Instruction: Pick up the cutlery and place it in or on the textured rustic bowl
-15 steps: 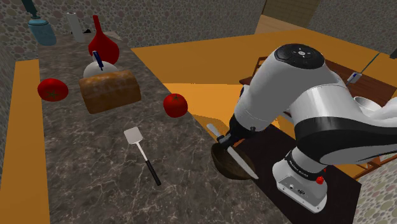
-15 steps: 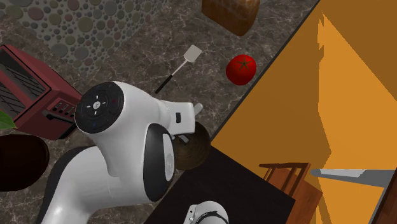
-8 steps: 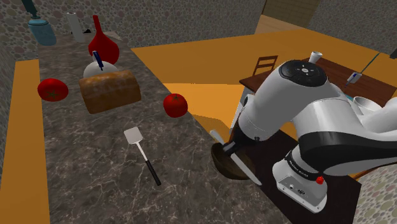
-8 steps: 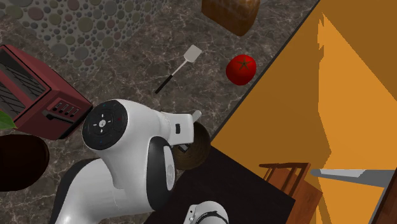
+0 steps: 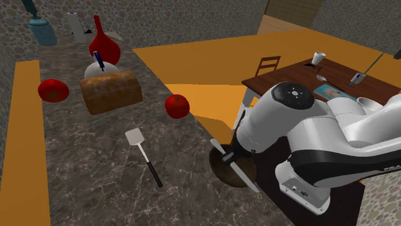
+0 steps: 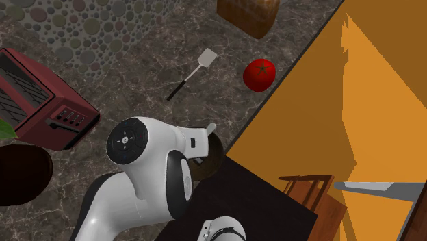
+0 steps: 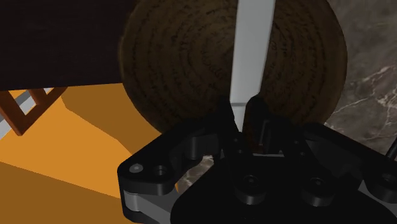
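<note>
Grey knife point(image 7: 252, 51) clamped btw the tool's point(image 7: 242, 112) two black fingers point(image 7: 224, 113), blade pointing away from the tool and across the mouth of the dark brown ringed bowl point(image 7: 178, 60). Can't tell if blade touches bowl. In shoulder view the knife point(image 5: 243, 174) slants over the bowl point(image 5: 222, 169) w/ the tool point(image 5: 232, 153) just above. Bowl sits at the marble table's point(image 5: 90, 186) edge, beside the black stand point(image 6: 260, 198). Further out on the table: spatula point(image 5: 142, 154) near the bowl, red tomato point(image 5: 177, 106) by the table edge, bread loaf point(image 5: 110, 91) beyond. Red toaster point(image 6: 41, 92) at 2nd exterior view's left.
</note>
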